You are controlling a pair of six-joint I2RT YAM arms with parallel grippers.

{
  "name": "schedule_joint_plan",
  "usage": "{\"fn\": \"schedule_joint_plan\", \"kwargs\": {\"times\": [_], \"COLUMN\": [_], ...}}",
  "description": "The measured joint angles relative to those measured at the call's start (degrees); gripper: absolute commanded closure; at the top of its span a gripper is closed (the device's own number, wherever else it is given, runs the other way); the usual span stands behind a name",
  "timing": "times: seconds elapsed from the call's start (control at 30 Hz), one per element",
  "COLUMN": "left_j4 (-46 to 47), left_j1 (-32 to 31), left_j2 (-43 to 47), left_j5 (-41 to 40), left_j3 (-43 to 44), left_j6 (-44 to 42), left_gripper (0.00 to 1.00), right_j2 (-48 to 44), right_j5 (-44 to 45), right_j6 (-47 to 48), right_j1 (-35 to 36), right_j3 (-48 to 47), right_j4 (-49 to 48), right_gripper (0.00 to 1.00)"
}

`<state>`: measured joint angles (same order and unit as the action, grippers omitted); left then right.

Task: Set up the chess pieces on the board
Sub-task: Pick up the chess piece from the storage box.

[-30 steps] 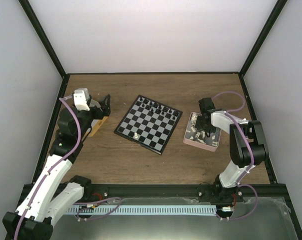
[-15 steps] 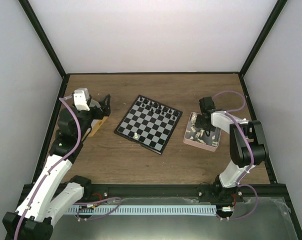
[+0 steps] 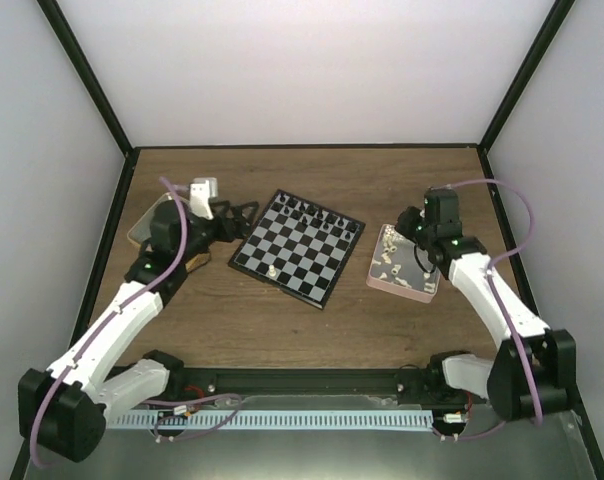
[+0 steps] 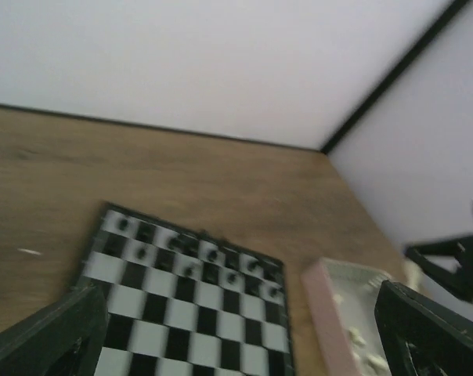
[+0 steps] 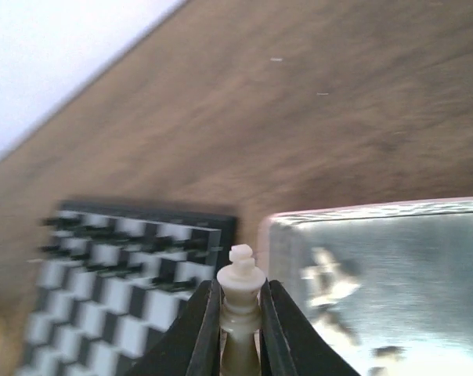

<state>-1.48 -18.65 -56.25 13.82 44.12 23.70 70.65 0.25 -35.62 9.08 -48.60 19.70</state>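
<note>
The board (image 3: 297,247) lies mid-table with several black chess pieces (image 3: 317,213) in its far rows and one cream piece (image 3: 272,270) near its front edge. My left gripper (image 3: 242,218) hangs open and empty by the board's left corner. In its wrist view the board (image 4: 182,305) lies between its spread fingers (image 4: 56,337). My right gripper (image 3: 418,248) is over the pink tray (image 3: 374,277) and is shut on a cream king (image 5: 242,274), held upright between the fingertips of the right gripper (image 5: 240,301). The board (image 5: 119,282) lies to its left.
The pink tray (image 5: 393,258) holds several loose cream pieces (image 3: 392,258). It also shows in the left wrist view (image 4: 324,313). A yellow-sided tin (image 3: 147,226) sits at the left, partly hidden behind my left arm. Black frame posts and white walls enclose the table.
My left gripper has swung from the tin toward the board's left corner. My right arm has risen and changed pose, lifting its gripper off the tray.
</note>
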Motion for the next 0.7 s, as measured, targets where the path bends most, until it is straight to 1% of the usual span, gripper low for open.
{"fn": "schedule_joint_plan", "kwargs": {"times": [0.07, 0.13, 0.27, 0.4, 0.47, 0.57, 0.7], "left_j4": [2.05, 5.20, 12.66, 16.06, 17.03, 19.43, 23.96], "left_j1": [-3.96, -9.01, -18.21, -24.11, -25.79, -26.71, -26.80], "left_j2": [-1.57, -1.88, -1.79, -1.77, -1.68, -0.48, 1.99], "left_j5": [0.52, 0.26, -2.80, -7.63, -9.33, -10.91, -11.65], "left_j3": [-0.50, -1.97, -7.32, -12.13, -13.70, -16.52, -19.96], "left_j6": [2.29, 4.28, 7.37, 9.09, 9.94, 12.13, 14.43], "left_gripper": [0.06, 0.08, 0.12, 0.15, 0.17, 0.19, 0.30], "right_j2": [-3.08, -4.98, -5.70, -4.96, -4.37, -3.04, -0.50], "right_j5": [-4.57, -8.11, -12.24, -12.72, -11.80, -10.25, -8.85], "right_j6": [-4.63, -9.79, -21.42, -31.61, -35.58, -40.02, -44.98], "right_j1": [0.87, 2.71, 10.82, 19.80, 23.54, 27.41, 30.47], "right_j3": [1.73, 4.07, 8.59, 9.44, 9.44, 9.44, 9.44], "right_j4": [-3.39, -6.73, -13.64, -20.31, -24.28, -29.38, -34.69], "right_gripper": [0.90, 0.92, 0.93, 0.94, 0.94, 0.94, 0.94]}}
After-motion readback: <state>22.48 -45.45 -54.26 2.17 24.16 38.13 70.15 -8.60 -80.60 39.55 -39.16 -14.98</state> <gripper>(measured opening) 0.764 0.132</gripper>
